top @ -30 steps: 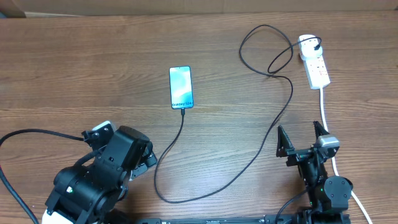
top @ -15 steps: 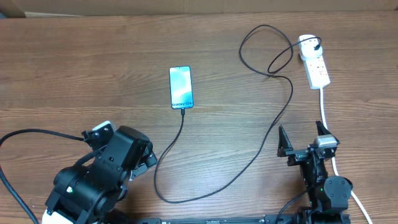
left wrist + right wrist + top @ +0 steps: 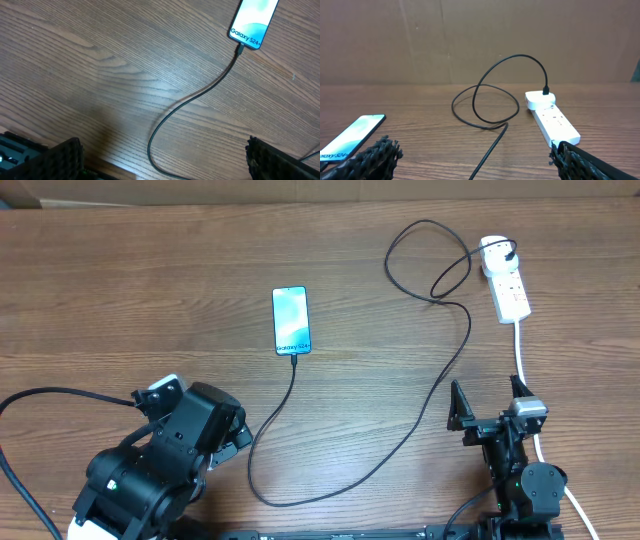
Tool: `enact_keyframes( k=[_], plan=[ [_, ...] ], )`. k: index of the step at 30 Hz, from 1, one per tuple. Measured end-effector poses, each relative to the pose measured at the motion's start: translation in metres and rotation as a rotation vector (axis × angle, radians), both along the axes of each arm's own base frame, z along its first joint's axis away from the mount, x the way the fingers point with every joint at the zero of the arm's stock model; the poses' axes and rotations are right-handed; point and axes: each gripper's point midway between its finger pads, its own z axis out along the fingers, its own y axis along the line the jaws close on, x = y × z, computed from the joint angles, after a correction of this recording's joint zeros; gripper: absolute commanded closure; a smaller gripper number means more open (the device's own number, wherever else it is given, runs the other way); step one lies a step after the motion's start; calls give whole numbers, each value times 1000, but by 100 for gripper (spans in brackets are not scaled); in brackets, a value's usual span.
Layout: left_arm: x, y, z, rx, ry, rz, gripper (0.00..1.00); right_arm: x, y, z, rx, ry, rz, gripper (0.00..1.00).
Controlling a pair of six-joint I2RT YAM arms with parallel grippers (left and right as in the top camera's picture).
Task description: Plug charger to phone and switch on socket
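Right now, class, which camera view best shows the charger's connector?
The left wrist view: the connector sits large at the phone's bottom edge. Overhead shows the connector tiny. The right wrist view just catches it at the left edge.

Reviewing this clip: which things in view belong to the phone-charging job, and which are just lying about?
Belongs to the job:
- phone
- charger cable, its tip at the phone's bottom edge
- white plug adapter
- socket strip with its thick white cord

Just there:
- wooden table
- cardboard backdrop
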Motion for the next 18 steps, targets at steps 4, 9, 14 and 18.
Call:
enact_keyframes(
  k=[4,9,14,18],
  plan=[
    [0,0,0,0,0,0,0,0,0,-1,7,3,0,0],
    [0,0,0,0,0,0,0,0,0,-1,0,4,1,0],
    [0,0,0,0,0,0,0,0,0,-1,-32,2,1,0],
    [0,0,0,0,0,0,0,0,0,-1,-42,1,1,0]
  ],
)
